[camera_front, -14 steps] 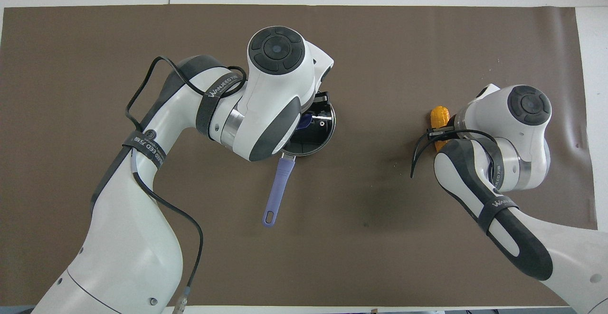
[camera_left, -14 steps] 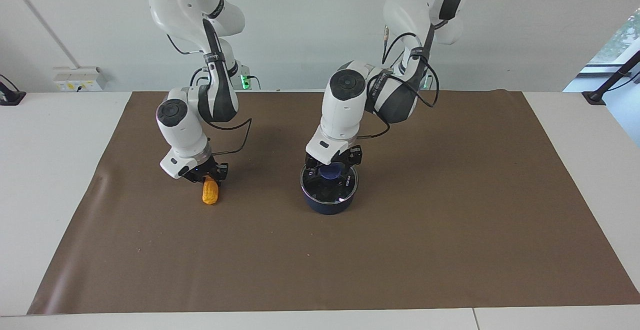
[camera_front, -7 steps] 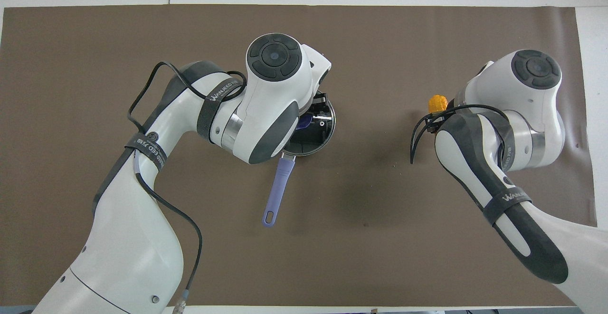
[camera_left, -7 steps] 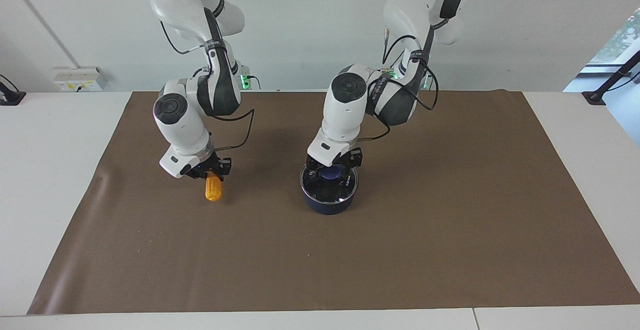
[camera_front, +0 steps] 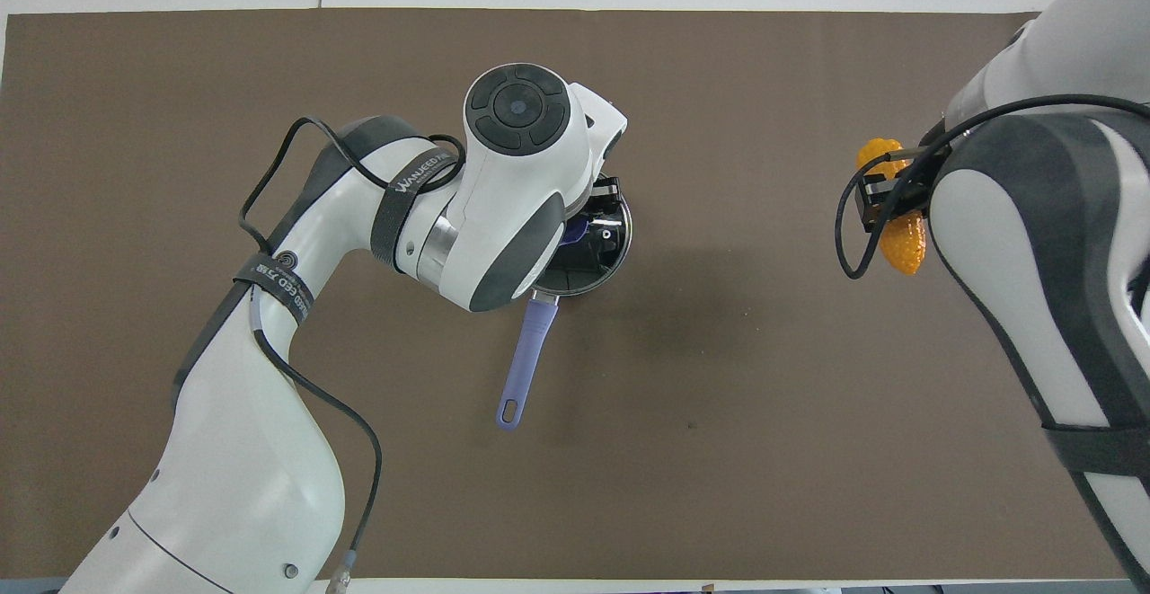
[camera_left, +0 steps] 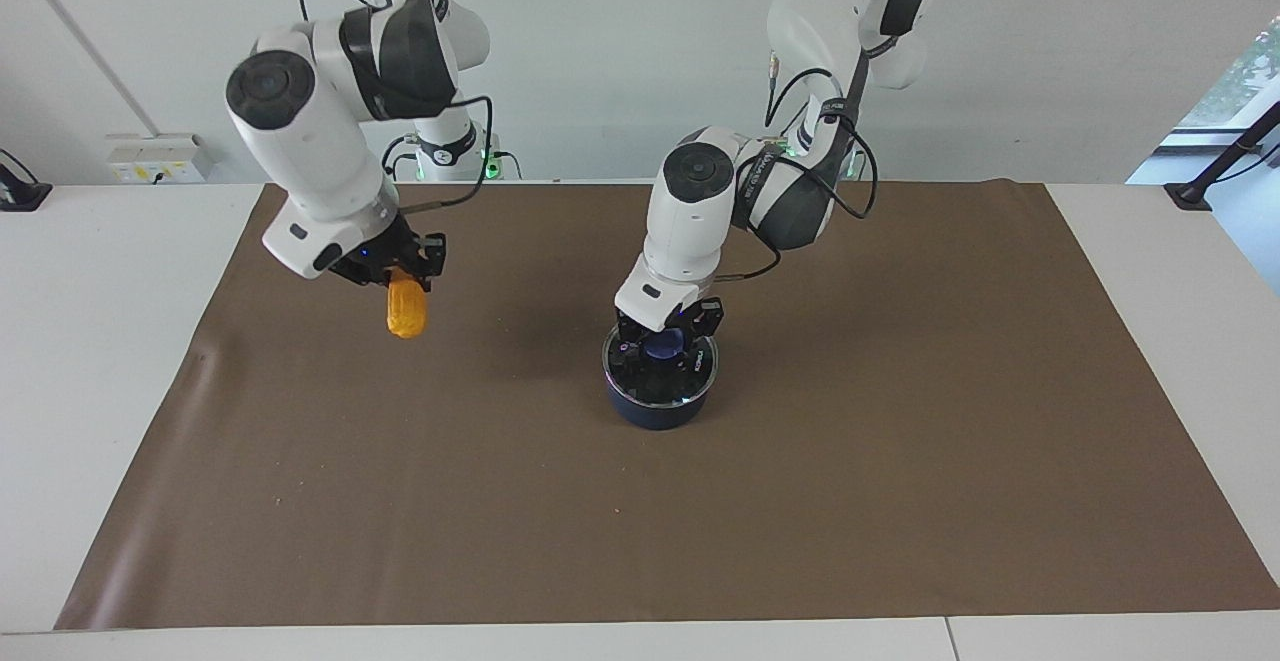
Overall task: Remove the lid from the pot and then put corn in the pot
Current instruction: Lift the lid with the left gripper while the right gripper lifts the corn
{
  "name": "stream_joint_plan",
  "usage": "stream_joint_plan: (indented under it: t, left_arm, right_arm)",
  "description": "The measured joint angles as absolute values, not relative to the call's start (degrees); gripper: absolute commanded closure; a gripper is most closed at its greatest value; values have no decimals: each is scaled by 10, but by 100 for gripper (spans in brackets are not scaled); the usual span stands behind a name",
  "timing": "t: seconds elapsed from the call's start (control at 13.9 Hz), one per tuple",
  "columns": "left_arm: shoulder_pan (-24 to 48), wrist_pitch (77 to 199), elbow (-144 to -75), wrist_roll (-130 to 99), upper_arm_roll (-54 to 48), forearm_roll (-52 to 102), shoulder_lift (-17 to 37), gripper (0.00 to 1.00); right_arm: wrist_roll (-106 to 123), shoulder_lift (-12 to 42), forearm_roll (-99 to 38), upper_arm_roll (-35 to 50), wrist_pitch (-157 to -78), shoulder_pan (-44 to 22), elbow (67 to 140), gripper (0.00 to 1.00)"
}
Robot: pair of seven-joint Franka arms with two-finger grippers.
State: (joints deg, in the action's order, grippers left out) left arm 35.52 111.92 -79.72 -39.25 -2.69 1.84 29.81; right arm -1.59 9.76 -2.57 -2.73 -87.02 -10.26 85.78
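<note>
Yellow-orange, the corn [camera_left: 405, 309] hangs in the air, clamped around its middle in the right gripper [camera_left: 397, 277], with its tapered body sticking out on both sides of the fingertips. It is raised clear of the brown mat [camera_left: 900, 461] that covers the surface, over the part of the mat toward the right arm's end. In the overhead view the cob [camera_front: 895, 217] shows just beside the right arm's wrist.

Well apart from it, near the middle of the mat, stands the pot [camera_left: 658, 403], its long blue handle [camera_front: 523, 365] pointing toward the robots. The lid [camera_left: 660, 376] sits on the pot. The left gripper [camera_left: 662, 341] is down on the lid, its fingertips closing on the blue knob [camera_left: 661, 344] at the centre. From overhead, the left arm's wrist covers most of the lid [camera_front: 604, 248].
</note>
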Motion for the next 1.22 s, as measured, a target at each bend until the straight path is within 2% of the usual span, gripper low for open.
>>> stream_joint_plan:
  t: [0.14,0.43,0.5,0.86,1.01,1.22]
  left_arm:
    - [355,1119,-797,-393,-27,18,298,47]
    - [355,1119,-797,-393,-27,18,298,90]
    - [355,1118,-797,-393,-27,18,297,98]
    - [355,1087,-796,-394,-25,23,267,100]
    - [346,1052,-791,-395,-21,24,249,100]
    - [288,1004,-788,-327,-18,24,221,100]
  right_arm:
    - [-18,89,-29,-28,-838,-101,822,100]
    - [-18,89,-33,-29,-827,-101,816,100]
    - [-18,90,-34,-28,-827,-102,816,100]
    - [-23,91,-34,-26,-832,-110,816,100]
    - [-34,93,-41,-26,-864,-119,817,100]
    - [-101,120,-57,-24,-932,-167,818,100]
